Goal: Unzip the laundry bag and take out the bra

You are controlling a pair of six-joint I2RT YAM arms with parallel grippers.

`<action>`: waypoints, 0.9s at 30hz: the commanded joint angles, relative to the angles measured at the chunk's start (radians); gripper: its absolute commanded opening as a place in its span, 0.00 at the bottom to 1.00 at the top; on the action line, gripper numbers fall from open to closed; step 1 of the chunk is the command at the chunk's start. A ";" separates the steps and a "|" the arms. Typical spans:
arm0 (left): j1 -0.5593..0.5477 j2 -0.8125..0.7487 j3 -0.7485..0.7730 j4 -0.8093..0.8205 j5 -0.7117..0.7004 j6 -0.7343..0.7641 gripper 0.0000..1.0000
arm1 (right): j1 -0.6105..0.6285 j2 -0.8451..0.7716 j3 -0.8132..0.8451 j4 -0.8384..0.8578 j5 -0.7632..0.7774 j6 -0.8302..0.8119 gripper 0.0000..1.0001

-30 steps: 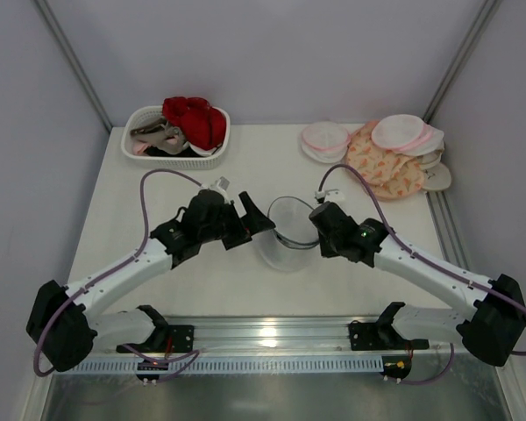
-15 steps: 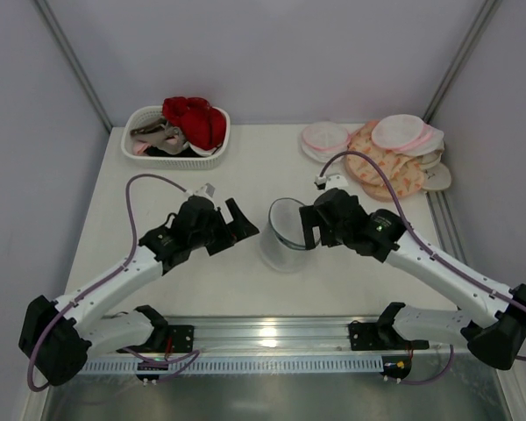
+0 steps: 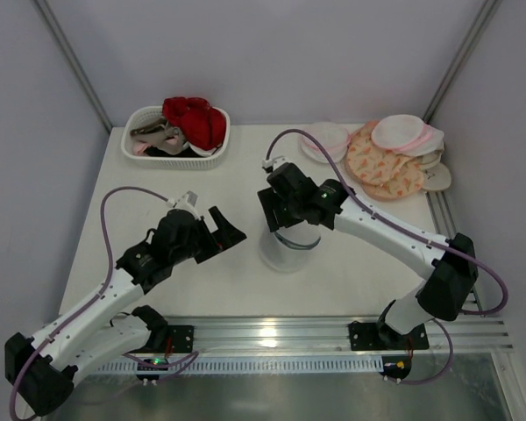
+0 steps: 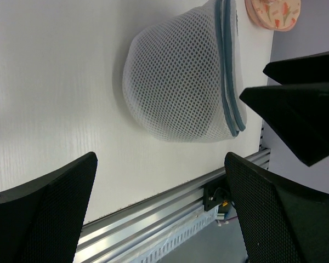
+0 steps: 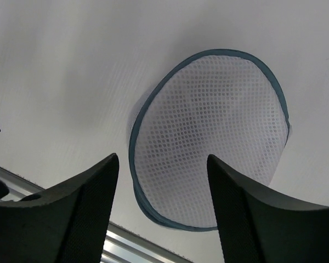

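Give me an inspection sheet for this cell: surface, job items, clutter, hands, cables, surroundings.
Surface: white table, no stains seen.
Job's things: laundry bag rests mid-table, domed mesh with a grey rim; bra not seen.
Clutter: basket with red garment back left; pink-rimmed pouches and peach pouches back right.
Grippers: left hand open, empty, beside the bag; right hand open, empty, above the bag.
Cables: left cable and right cable, purple, loop free of the bag.
Surroundings: metal rail at near edge; plain walls.
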State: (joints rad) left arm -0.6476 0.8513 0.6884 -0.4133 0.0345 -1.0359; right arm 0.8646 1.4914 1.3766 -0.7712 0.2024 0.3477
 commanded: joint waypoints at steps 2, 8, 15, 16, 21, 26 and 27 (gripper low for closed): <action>0.006 -0.043 -0.024 -0.022 -0.018 0.002 1.00 | 0.011 0.062 0.108 -0.007 0.003 0.000 0.58; 0.014 -0.060 -0.026 -0.041 -0.024 0.016 0.99 | 0.013 0.121 0.147 -0.022 -0.017 0.017 0.57; 0.020 -0.064 -0.030 -0.039 -0.016 0.017 0.99 | 0.019 0.145 0.144 -0.033 -0.006 0.030 0.32; 0.023 -0.066 -0.030 -0.041 -0.015 0.017 0.99 | 0.019 0.153 0.145 -0.037 -0.005 0.031 0.32; 0.031 -0.070 -0.030 -0.041 -0.013 0.022 0.99 | 0.019 0.170 0.145 -0.060 -0.011 0.037 0.33; 0.035 -0.069 -0.035 -0.038 -0.008 0.025 0.99 | 0.019 0.152 0.136 -0.068 0.040 0.051 0.04; 0.035 -0.069 -0.035 -0.035 -0.005 0.023 0.99 | 0.019 0.142 0.136 -0.072 0.048 0.051 0.04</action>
State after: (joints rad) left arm -0.6193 0.7956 0.6613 -0.4480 0.0341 -1.0344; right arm 0.8776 1.6623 1.4841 -0.8246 0.2066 0.3874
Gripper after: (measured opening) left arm 0.994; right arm 0.055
